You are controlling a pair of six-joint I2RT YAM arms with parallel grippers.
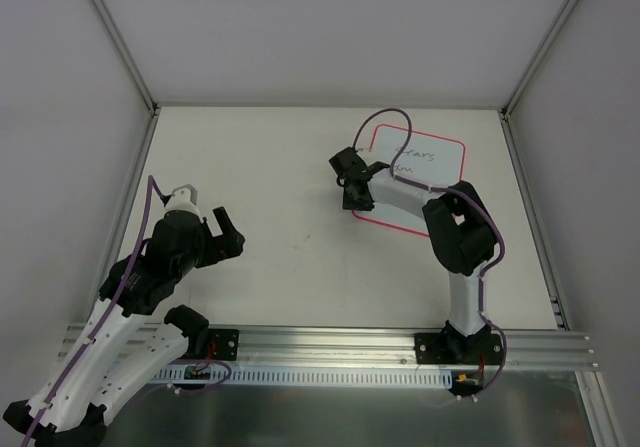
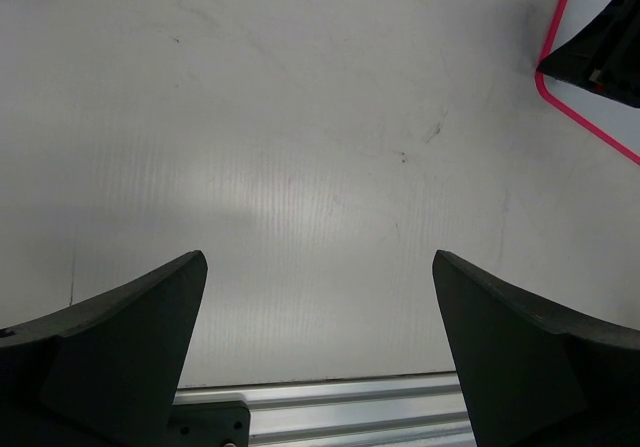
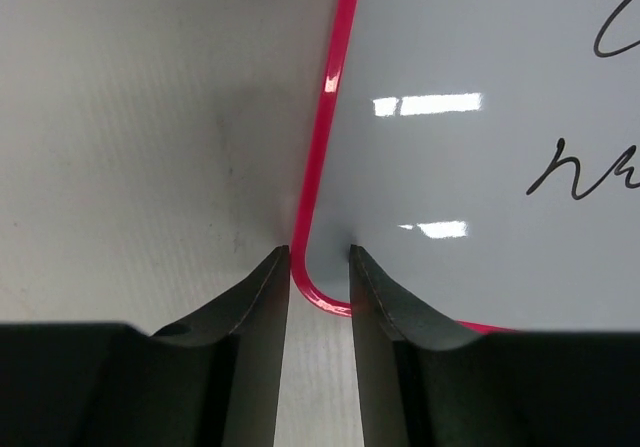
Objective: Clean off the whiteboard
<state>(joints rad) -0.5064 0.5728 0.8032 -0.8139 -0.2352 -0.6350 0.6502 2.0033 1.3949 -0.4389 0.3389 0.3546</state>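
**Right hand sitting on the whiteboard's corner, left hand waiting wide open**

The whiteboard (image 1: 440,162) is lying flat on the table (image 1: 290,157), over on the right side towards the back, and dark handwriting (image 3: 590,167) is showing across its surface. The right hand (image 3: 320,257) is reaching down to the board's near-left corner. Its two fingers (image 3: 250,347) are standing close together with only a narrow slot between them. The red border (image 3: 335,77) is running straight down into that slot and curving round the corner just at the fingertips. One tip is sitting on the table side of the edge and the other on the board side. Whether they are truly pinching the rim or only straddling it, I cannot tell from here.

Over on the other side, the left hand (image 1: 212,217) is hanging above bare table near the front left, well apart from the board. Its fingers are spread wide, gripping nothing and touching nothing. In the left wrist view, the board's pink-edged corner is peeking in at the upper right.
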